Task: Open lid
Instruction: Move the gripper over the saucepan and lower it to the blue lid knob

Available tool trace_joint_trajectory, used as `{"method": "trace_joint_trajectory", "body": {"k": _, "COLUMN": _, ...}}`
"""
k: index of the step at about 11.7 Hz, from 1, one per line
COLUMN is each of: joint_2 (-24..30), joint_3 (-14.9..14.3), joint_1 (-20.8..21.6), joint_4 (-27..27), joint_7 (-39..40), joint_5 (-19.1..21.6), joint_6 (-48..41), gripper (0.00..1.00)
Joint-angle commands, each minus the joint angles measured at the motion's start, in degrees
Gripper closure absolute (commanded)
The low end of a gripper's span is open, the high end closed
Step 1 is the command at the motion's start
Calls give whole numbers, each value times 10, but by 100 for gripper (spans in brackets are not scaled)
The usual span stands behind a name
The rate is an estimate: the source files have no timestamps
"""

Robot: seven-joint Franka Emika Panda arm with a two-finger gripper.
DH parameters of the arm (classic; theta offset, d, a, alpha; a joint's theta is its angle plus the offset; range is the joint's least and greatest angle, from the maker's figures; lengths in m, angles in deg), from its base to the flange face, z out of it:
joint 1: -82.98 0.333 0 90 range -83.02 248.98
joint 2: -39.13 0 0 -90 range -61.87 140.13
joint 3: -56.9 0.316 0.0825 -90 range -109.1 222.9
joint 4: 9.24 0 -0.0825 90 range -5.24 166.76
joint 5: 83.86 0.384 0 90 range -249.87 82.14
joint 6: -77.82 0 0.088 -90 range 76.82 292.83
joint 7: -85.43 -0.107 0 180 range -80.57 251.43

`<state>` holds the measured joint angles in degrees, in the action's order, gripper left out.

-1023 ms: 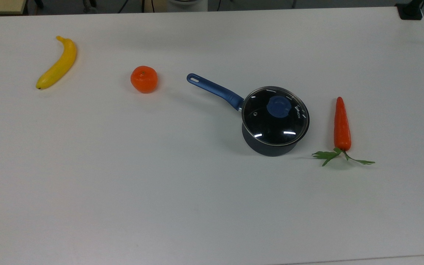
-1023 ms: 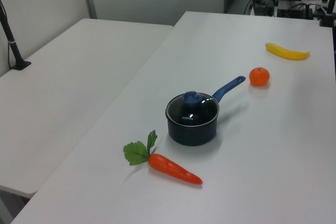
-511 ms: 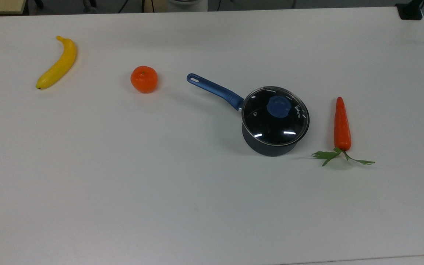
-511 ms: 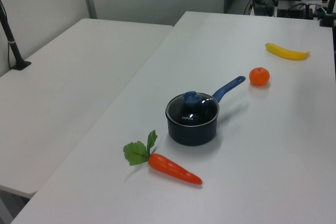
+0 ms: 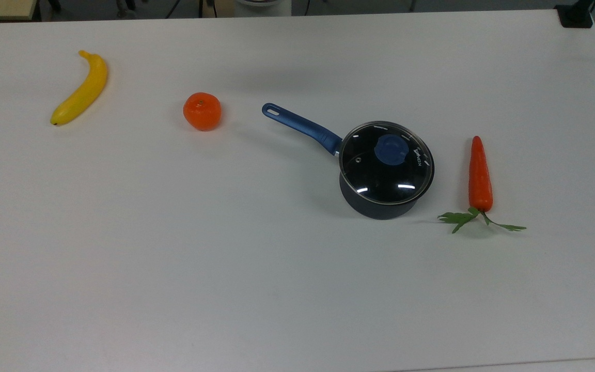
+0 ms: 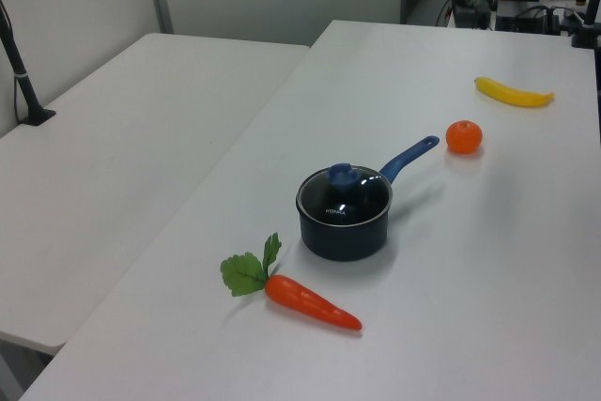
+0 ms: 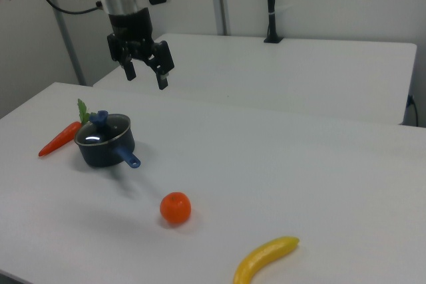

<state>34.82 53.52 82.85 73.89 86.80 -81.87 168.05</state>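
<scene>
The lid (image 5: 386, 163) sat shut on the saucepan (image 7: 105, 141), near the carrot (image 5: 480, 174) on the tabletop (image 5: 225, 248). The end effector (image 7: 144, 71) hung high above, fingers spread wide, holding nothing. It should move across over the saucepan, then go down and pinch the blue knob (image 5: 391, 150) in the middle.

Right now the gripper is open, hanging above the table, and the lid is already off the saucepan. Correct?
Not quite. The lid is on the saucepan, as the top view shows. The rest holds: in the right view the gripper hangs open above the table, apart from the lid.
</scene>
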Motion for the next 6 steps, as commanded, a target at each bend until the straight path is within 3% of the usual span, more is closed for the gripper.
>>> {"method": "trace_joint_trajectory", "body": {"k": 1, "joint_2": -40, "joint_3": -5, "joint_1": 59, "joint_4": 7, "joint_7": -96, "joint_5": 14, "joint_6": 90, "gripper": 0}}
{"method": "trace_joint_trajectory", "body": {"k": 3, "joint_2": -57, "joint_3": 12, "joint_1": 80, "joint_4": 5, "joint_7": -185, "joint_5": 15, "joint_6": 138, "gripper": 0}}
{"method": "trace_joint_trajectory", "body": {"k": 6, "joint_2": -101, "joint_3": 92, "joint_1": 86, "joint_4": 4, "joint_7": -301, "joint_5": 3, "joint_6": 181, "gripper": 0}}
